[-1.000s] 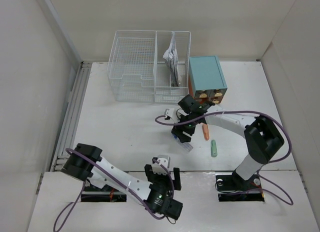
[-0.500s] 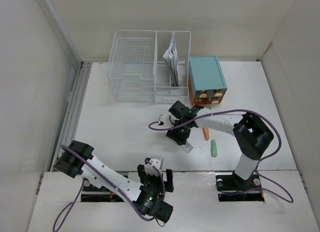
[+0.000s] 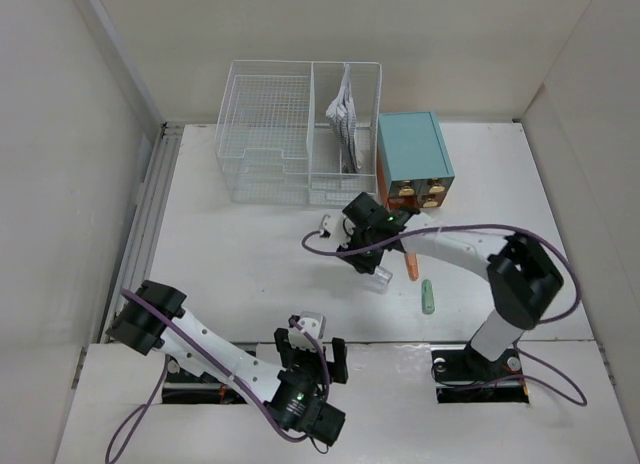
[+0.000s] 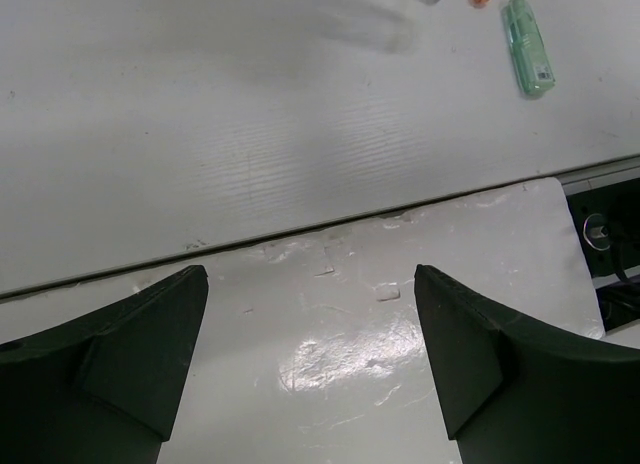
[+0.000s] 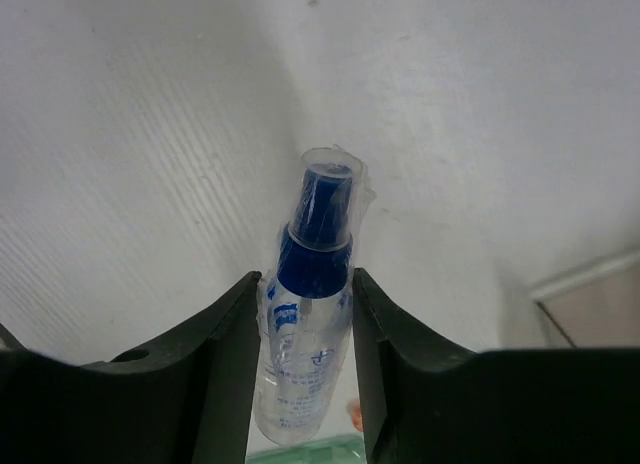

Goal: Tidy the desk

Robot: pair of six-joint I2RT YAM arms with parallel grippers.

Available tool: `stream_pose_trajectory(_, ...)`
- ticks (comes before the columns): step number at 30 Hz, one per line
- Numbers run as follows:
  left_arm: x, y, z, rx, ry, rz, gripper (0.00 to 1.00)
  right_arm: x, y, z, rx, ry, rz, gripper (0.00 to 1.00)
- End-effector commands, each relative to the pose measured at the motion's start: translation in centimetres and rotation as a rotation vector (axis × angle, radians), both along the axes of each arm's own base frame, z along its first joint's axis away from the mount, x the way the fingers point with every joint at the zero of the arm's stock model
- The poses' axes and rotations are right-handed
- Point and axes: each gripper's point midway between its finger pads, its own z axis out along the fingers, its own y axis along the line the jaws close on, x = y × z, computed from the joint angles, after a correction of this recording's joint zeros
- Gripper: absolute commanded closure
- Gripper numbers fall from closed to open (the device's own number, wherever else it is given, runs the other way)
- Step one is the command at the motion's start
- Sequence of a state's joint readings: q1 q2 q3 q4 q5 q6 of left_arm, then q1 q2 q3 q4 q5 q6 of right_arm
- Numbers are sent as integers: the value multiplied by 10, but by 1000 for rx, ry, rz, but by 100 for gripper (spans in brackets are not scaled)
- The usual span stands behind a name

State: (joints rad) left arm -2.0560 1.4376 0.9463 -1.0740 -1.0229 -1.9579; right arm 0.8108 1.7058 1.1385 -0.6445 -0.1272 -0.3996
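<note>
Right gripper (image 5: 305, 284) narrowed since second ago: fingers now pressed on both sides of small spray bottle (image 5: 300, 369), blue cap, grasping it mid-desk. Lifted or not, cannot tell. Left gripper (image 4: 310, 354) drifted slightly left at near edge, jaws wide, nothing between. Desk (image 3: 240, 259) spreads under both arms; wire basket (image 3: 270, 134) and teal drawer box (image 3: 413, 154) at far side. Orange pen (image 3: 409, 267), green marker (image 3: 428, 296) loose nearby. Bottle probably first to be put away.

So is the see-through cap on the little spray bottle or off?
On. In the right wrist view the clear cap sits over the blue nozzle of the spray bottle.
</note>
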Motion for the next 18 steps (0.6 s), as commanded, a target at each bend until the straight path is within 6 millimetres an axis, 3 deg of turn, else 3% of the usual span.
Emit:
stream_pose_trajectory(1, 9, -4, 22, -190, -5, 75, 18, 45, 5, 86, 181, -237, -43, 95)
stream_pose_trajectory(3, 9, -4, 20, -182, -10, 74, 18, 73, -7, 118, 249, -322, -74, 100)
stream_pose_trajectory(4, 9, -4, 20, -189, -7, 78, 18, 77, -10, 135, 297, -340, -72, 100)
stream_pose_trajectory(5, 9, -4, 20, -189, -7, 78, 18, 90, -22, 145, 322, -363, -112, 100)
stream_pose_trajectory(8, 8, -5, 18, -188, -9, 82, 18, 112, -31, 177, 402, -449, -129, 100)
stream_pose_trajectory(12, 8, -6, 14, -181, -14, 86, 18, 141, -53, 178, 407, -503, -154, 100)
stream_pose_trajectory(18, 9, -4, 13, -188, -12, 94, 17, 171, -65, 146, 357, -457, -116, 100)
